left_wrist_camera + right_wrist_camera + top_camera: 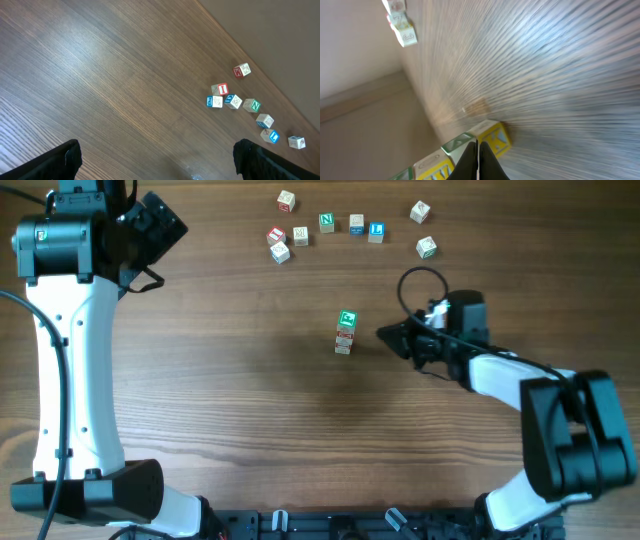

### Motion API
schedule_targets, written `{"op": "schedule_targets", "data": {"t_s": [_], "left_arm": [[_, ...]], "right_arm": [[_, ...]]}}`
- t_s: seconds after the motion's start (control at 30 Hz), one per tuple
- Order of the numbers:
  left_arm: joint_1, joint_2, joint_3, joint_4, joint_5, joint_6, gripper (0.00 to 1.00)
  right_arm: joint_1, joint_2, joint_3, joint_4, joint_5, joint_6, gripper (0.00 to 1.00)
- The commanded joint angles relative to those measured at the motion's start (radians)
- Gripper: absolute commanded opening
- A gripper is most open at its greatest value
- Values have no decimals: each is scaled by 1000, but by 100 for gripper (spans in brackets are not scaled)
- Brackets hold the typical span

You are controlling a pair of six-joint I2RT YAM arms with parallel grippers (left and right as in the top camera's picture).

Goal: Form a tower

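tower point(345, 332), green top face, loose N cube point(326, 222)

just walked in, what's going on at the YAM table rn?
The tower stands near the middle of the table: a short stack of letter cubes with a green-faced one on top. The right gripper sits just beside it, jaws shut and holding nothing; the overhead view shows a small gap between them. The left gripper hangs over the far left corner, jaws open and empty. Several loose cubes lie along the far edge.
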Motion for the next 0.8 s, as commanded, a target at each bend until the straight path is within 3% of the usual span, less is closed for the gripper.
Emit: {"op": "schedule_targets", "data": {"t_s": [0.0,0.03,0.07,0.1,0.13,0.2,0.37,0.43,0.53,0.67,0.77], "left_arm": [[5,-2,0,3,-10,8,100],[5,-2,0,3,-9,8,100],[5,-2,0,3,-9,8,100],[5,-2,0,3,-9,8,100],[5,-2,0,3,-9,8,100],[5,-2,0,3,-10,8,100],[5,-2,0,3,-9,8,100],[5,-2,0,3,-9,8,100],[5,-2,0,3,-9,8,100],[5,-2,0,3,-9,8,100],[5,-2,0,3,-9,8,100]], "right_arm": [[-57,-223,8,-113,37,-219,5],[-74,-340,18,-214,85,-304,6],[-81,-456,40,-316,134,-407,24],[-81,-574,71,-422,181,-519,53],[-81,-673,103,-512,217,-586,96],[-81,-866,160,-665,253,-684,100],[-81,-1299,164,-803,308,-924,100],[-81,-1504,164,-871,513,-1026,100],[-81,-1711,153,-971,650,-1069,100],[-81,-1746,-6,-786,674,-1159,100],[-93,-1759,-267,-440,625,-1100,100]]}}
